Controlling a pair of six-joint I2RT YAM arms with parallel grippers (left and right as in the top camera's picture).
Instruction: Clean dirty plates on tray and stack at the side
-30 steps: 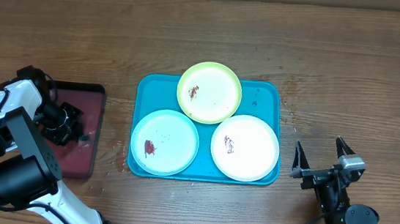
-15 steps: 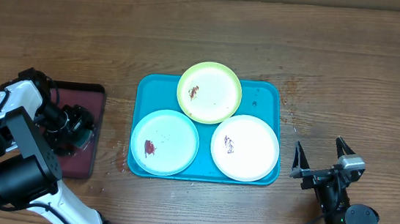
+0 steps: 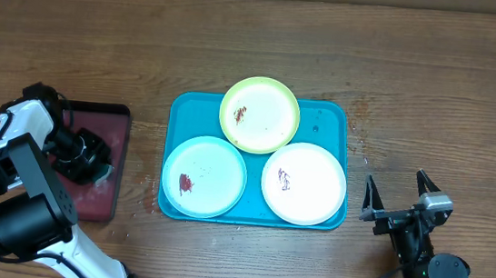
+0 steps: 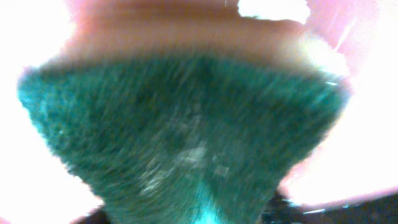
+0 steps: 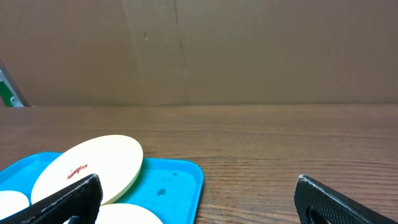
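Note:
Three plates lie on the turquoise tray (image 3: 332, 120): a yellow-green plate (image 3: 259, 115) at the back, a light blue plate (image 3: 203, 177) front left and a white plate (image 3: 304, 183) front right, each with a small smudge. My left gripper (image 3: 93, 161) hangs low over a dark red tray, well left of the plates. A blurred, fuzzy green pad (image 4: 180, 130) fills the left wrist view and hides the jaws. My right gripper (image 3: 398, 192) stands open and empty to the right of the tray, and the right wrist view shows the yellow-green plate (image 5: 87, 168) and the tray (image 5: 174, 183).
The dark red tray (image 3: 111, 121) with a black rim lies on the wooden table (image 3: 419, 73) left of the turquoise tray. A cardboard wall (image 5: 199, 50) stands behind the table's far edge.
My left gripper shifted a little to the right over the dark red tray, then drew slightly back. The plates and the right arm have not moved.

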